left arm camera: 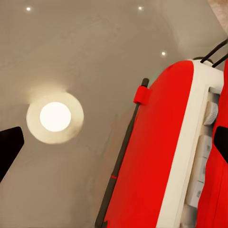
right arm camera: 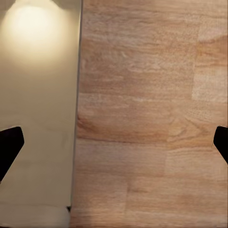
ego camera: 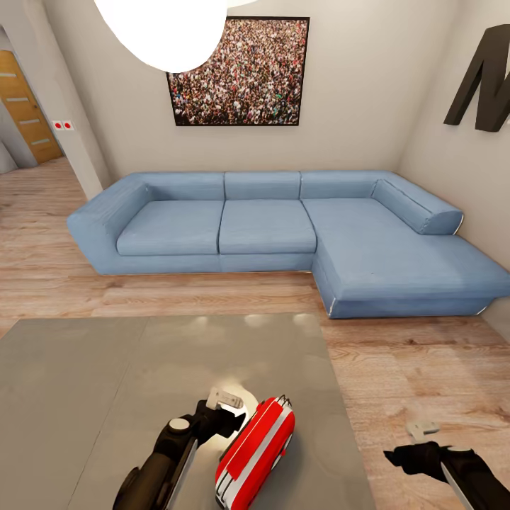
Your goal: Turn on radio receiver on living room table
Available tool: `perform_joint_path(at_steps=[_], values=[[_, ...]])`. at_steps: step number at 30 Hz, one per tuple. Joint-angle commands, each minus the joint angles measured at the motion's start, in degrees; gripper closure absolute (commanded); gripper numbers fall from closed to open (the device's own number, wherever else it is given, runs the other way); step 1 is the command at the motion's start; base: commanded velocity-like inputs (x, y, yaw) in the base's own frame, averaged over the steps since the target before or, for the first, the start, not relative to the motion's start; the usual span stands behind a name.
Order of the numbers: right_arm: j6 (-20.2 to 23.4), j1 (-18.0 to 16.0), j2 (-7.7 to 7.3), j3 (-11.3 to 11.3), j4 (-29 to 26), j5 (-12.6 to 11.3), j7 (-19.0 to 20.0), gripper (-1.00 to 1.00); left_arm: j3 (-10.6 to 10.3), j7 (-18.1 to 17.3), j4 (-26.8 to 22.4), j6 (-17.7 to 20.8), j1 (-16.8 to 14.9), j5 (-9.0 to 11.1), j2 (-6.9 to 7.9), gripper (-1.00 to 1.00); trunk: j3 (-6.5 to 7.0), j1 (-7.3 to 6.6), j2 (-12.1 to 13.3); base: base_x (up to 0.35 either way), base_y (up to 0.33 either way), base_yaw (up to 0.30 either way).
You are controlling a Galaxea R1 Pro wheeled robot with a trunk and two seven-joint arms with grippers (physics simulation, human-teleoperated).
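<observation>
The radio receiver, bright red with a white edge band, lies on the glossy grey table near its right front part. My left gripper hangs open just left of the radio's far end, nothing held. In the left wrist view the radio covers the half toward one fingertip, showing its white band, a ribbed white knob and a thin dark rod along its side. My right gripper is open over the wood floor, right of the table; its view shows the table edge.
A blue L-shaped sofa stands beyond the table under a crowd photo. A white pendant lamp hangs at the top. Light wood floor runs between table and sofa and to the right. A wooden door is at far left.
</observation>
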Motion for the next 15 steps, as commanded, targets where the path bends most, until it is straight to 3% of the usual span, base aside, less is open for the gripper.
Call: perform_joint_path(at_steps=[1, 15], values=[[0.2, 0.0, -0.04, 0.0, 0.3, 0.0, 0.3, -1.00, 0.2, 0.0, 0.0, 0.0, 0.0, 0.1, 0.00, -1.00, 0.00, 0.00, 0.0, 0.000, 0.000, 0.000], [2.7, 0.0, -0.26, 0.0, -2.3, 0.0, 0.5, -1.00, 0.4, 0.0, 0.2, 0.9, 0.0, 0.3, 0.00, -1.00, 0.00, 0.00, 0.0, 0.000, 0.000, 0.000]])
